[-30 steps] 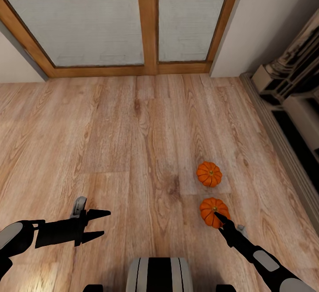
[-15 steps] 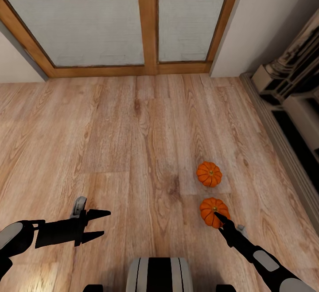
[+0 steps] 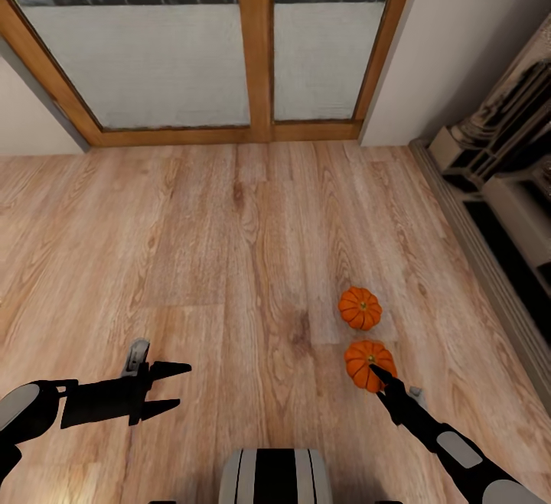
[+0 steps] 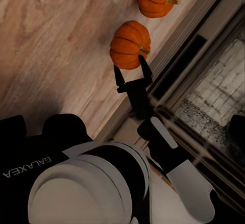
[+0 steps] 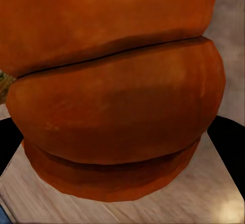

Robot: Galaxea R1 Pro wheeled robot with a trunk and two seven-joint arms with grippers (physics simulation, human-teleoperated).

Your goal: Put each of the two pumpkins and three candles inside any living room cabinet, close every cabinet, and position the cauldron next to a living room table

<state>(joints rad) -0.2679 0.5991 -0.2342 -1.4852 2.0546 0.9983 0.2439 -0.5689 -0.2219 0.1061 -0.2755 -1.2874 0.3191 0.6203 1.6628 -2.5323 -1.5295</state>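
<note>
Pumpkins: two small orange ribbed ones on the wood floor, right of centre in the head view, close together but not touching. Near pumpkin [image 3: 370,364], far pumpkin [image 3: 360,308].
Near pumpkin position: directly ahead of the right arm, between its fingers; short greenish stem on top, sitting upright.
Handling guess: looks rigid, light, rounded and smooth-skinned, so likely to slip or roll if pinched high or off-centre. Ribs give shallow grooves for the pads.
Where to hold: judged best across the widest band at mid-height, fingers on opposite sides; avoid the stem, too small.
Right tool [image 4: 132,73]: spread about as wide as the pumpkin, one finger either side in the left wrist view. Orange body sits right up against the right wrist camera, black fingers at both edges. Contact or squeeze: cannot tell, no lift visible.
Left tool [image 3: 170,390]: parted, nothing in it, hanging over bare floor well apart from both pumpkins.
Floor [image 3: 229,259]: light wood planks, no clutter near the pumpkins.
Surroundings: wood-framed glass door [image 3: 255,45] ahead, stone fireplace surround [image 3: 497,160] along the right wall, near the far pumpkin.
Risk: nudging the near pumpkin into the far one while closing.
</note>
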